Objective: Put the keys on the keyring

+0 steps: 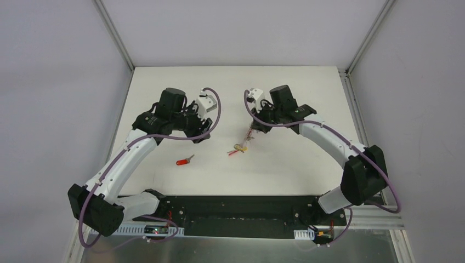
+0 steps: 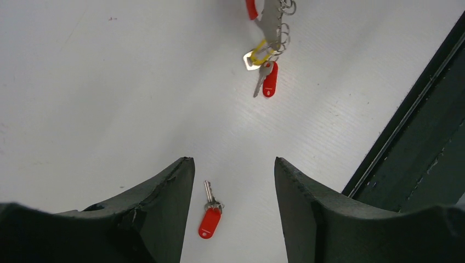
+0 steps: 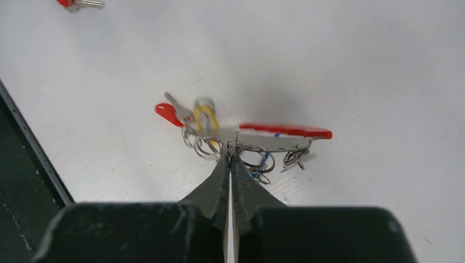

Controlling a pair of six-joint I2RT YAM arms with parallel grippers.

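Right claw (image 3: 230, 160) clamped shut on the keyring (image 3: 274, 141), steadying it; left claw (image 2: 233, 164), half-open and empty, aimed toward the keyring

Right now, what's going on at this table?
The right gripper is shut on the metal rings of the keyring, a bunch with a red band and coloured tags. The left gripper is open and hovers beyond a loose red-headed key lying flat on the white table, not touching it. That key is not yet on the ring.
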